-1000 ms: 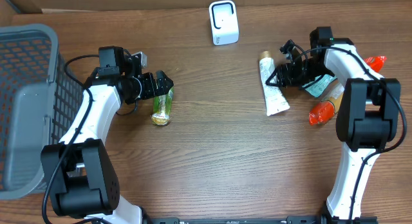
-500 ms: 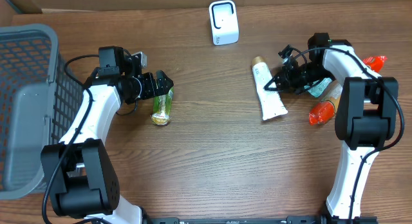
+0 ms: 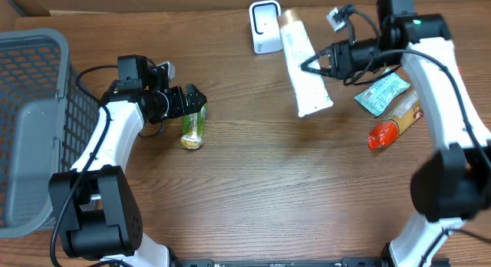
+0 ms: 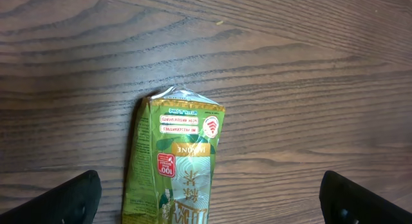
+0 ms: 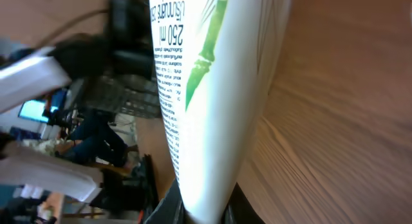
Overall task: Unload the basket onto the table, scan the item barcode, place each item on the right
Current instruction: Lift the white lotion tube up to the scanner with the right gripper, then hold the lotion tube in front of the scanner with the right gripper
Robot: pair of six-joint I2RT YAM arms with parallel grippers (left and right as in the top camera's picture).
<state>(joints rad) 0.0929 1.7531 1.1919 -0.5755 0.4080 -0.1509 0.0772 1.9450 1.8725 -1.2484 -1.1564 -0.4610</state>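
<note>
White squeeze tube with green bamboo print [image 3: 299,48]: the right gripper [image 3: 313,65] is clamping it across the body, jaws pressed together on it. In the right wrist view the tube [image 5: 212,89] is hanging clear of the brown wooden table [image 3: 253,190], small print facing the camera. No barcode on the tube is showing in any view.

- The tube's cap end is held in the air, well above the level of the small white box scanner [image 3: 266,26]. Judgement: the arm is presenting the tube to the scanner window, and the tube may need turning to show the code.
- The left gripper [image 3: 192,100] is hovering with jaws wide apart over a green foil pouch [image 3: 193,129] lying flat, gripping nothing.
- A teal sachet [image 3: 381,92] and an orange bottle with a red cap [image 3: 393,125] are lying near the right arm, away from the scanner.
- A grey mesh basket [image 3: 31,113] is standing at the far left, well apart.
- Nothing is blocking the way between tube and scanner.
</note>
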